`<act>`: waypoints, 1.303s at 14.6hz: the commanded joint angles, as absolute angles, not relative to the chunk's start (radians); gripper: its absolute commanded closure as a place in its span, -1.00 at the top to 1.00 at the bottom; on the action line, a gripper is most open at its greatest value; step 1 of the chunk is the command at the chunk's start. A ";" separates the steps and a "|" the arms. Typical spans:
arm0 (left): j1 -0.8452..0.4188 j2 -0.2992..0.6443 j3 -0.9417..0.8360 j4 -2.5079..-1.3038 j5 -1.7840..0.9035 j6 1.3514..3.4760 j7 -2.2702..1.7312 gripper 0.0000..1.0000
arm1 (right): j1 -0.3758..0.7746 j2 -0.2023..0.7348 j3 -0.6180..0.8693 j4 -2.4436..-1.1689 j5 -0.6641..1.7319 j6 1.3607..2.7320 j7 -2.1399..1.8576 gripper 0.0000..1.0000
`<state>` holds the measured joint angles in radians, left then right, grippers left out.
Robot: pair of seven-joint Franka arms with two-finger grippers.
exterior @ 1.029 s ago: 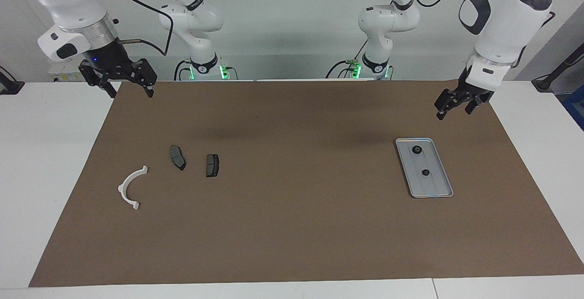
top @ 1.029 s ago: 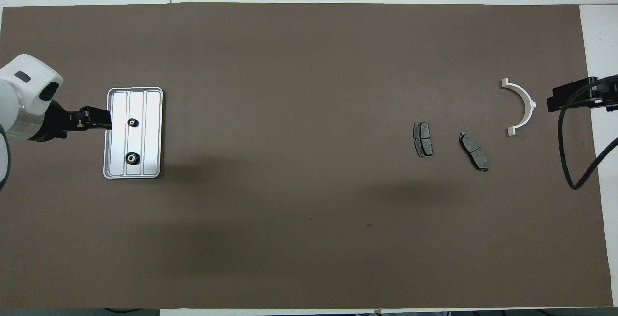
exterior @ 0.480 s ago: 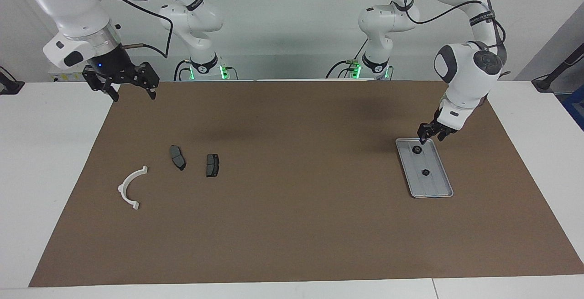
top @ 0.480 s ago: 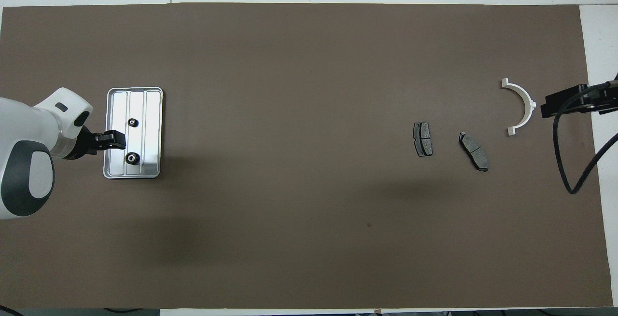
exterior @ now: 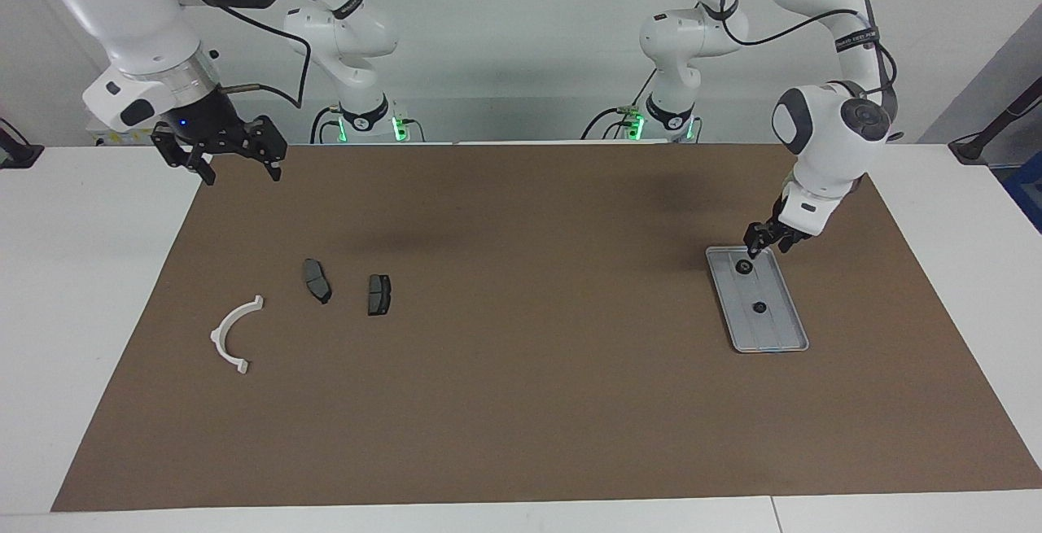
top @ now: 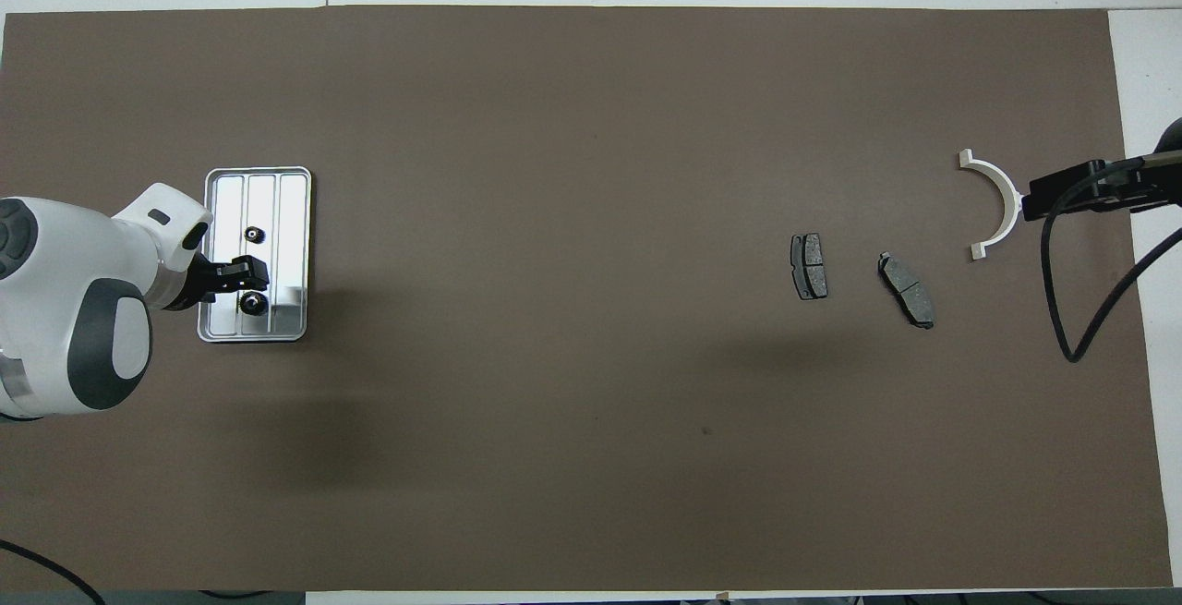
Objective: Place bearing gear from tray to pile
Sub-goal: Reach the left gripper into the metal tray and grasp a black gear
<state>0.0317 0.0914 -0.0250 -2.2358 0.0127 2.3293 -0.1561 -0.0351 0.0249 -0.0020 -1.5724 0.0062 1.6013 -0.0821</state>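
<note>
The silver tray (exterior: 783,344) lies toward the left arm's end of the table and shows from above too (top: 288,203). Two small dark bearing gears lie in it, one nearer the robots (exterior: 743,267) (top: 252,306) and one farther (exterior: 759,308) (top: 251,235). My left gripper (exterior: 766,247) (top: 247,272) is open, low over the tray's robot end, just above the nearer gear. The pile lies toward the right arm's end: a white half-ring bracket (exterior: 220,336) (top: 1002,182) and two dark brake pads (exterior: 317,281) (exterior: 378,294). My right gripper (exterior: 241,176) (top: 1032,206) is open and empty, raised over the mat's edge, waiting.
A brown mat (exterior: 521,403) covers most of the white table (exterior: 81,289). The right arm's black cable (top: 1062,309) hangs over the mat's edge next to the bracket.
My left gripper has come down from above the mat's edge to just over the nearer gear in the tray. The right gripper has shifted slightly. The parts have not moved.
</note>
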 commanded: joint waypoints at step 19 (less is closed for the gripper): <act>0.031 0.121 -0.018 -2.281 0.018 2.387 -0.176 -0.02 | -0.098 0.054 0.005 -1.608 -0.006 1.620 -0.402 1.00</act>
<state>0.0338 0.1226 -0.0207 -2.2599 0.0127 2.3552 -0.1598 -0.0769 0.0467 -0.0068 -1.5984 0.0054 1.6323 -0.3798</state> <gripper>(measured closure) 0.498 0.000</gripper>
